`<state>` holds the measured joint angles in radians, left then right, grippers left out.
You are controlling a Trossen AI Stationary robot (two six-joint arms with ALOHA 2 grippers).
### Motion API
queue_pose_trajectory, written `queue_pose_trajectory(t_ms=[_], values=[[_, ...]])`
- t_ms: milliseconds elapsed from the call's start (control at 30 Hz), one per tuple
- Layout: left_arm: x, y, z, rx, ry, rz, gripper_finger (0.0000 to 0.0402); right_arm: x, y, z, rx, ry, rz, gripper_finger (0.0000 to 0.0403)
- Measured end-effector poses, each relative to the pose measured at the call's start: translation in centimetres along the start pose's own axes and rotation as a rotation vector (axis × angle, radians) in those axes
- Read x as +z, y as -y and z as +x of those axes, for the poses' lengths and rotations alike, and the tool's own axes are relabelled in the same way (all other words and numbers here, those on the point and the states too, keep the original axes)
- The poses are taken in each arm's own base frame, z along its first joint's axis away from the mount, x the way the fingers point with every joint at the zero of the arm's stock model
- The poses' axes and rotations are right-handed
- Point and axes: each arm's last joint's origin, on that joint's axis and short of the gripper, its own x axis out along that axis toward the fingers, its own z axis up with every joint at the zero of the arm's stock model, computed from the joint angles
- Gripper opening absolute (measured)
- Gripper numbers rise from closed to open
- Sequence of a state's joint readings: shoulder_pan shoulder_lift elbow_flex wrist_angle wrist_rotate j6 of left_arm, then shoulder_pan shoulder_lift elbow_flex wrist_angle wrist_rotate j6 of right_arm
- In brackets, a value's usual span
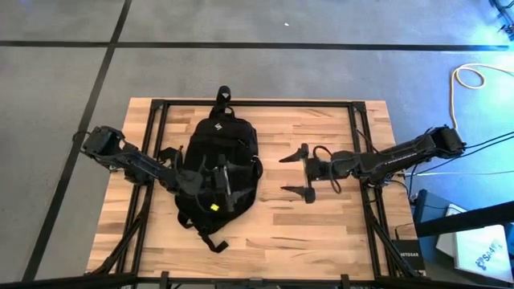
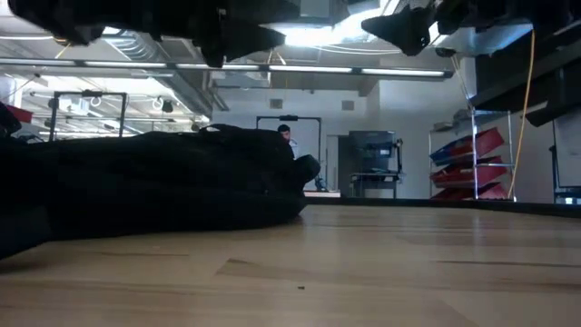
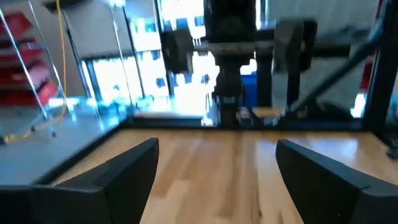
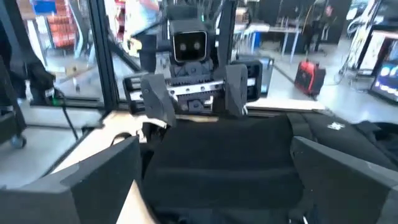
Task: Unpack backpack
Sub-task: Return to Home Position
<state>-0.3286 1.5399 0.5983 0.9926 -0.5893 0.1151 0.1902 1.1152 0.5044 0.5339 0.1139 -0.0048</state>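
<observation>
- Backpack (image 1: 215, 164) lies flat on the table (image 1: 321, 225), left of centre, its top handle toward the far edge and its straps trailing toward the near edge.
- No unpacked item shows on the table around it, and no view shows whether a zip stands open, so how far the job has gone cannot be judged. The scene fits a bag with its contents inside as well as one that holds nothing (neither can be ruled out).
- The left gripper (image 1: 227, 178) is over the middle of the bag. In the left wrist view its fingers (image 3: 124, 171) stand wide apart with only wood between them, so it holds nothing.
- The right gripper (image 1: 291, 172) hovers just beside the bag's right edge, apart from it. Its fingers (image 4: 99, 171) are spread wide and empty, and they point at the bag.
- The bag is soft black fabric, rounded like a teardrop, slumped low in the low view, with a small white logo near the top and a small yellow tag (image 1: 214, 206) near the lower part.
- The table is pale wood in jointed strips, smooth and matt, set on a black metal frame (image 1: 152, 120).
</observation>
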Motion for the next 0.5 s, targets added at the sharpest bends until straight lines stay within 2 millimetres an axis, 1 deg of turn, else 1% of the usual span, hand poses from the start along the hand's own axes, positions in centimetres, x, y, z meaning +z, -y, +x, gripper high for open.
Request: queue_pose_trajectory(t_ms=[67, 167, 267, 367, 500], values=[[-0.3, -0.4, 0.0, 0.01, 0.045, 0.015, 0.0308, -0.4, 0.1, -0.2, -0.02, 0.016, -0.001, 0.0399], [-0.8, -0.9, 0.4, 0.011, 0.038, 0.051, 0.0308, -0.7, 0.1, -0.2, -0.028, 0.022, -0.001, 0.0399], [-1.0, -1.4, 0.7, -0.007, 0.035, 0.04, 0.0308, -0.7, 0.1, -0.2, -0.029, 0.026, 0.0, 0.0399], [-1.1, -1.6, 0.9, -0.003, 0.031, 0.04, 0.0306, -0.7, 0.1, -0.2, -0.03, 0.024, -0.004, 0.0399], [-1.1, -1.5, 0.8, -0.009, 0.026, 0.032, 0.0292, -0.8, 0.2, -0.2, -0.047, 0.014, -0.007, 0.0394]])
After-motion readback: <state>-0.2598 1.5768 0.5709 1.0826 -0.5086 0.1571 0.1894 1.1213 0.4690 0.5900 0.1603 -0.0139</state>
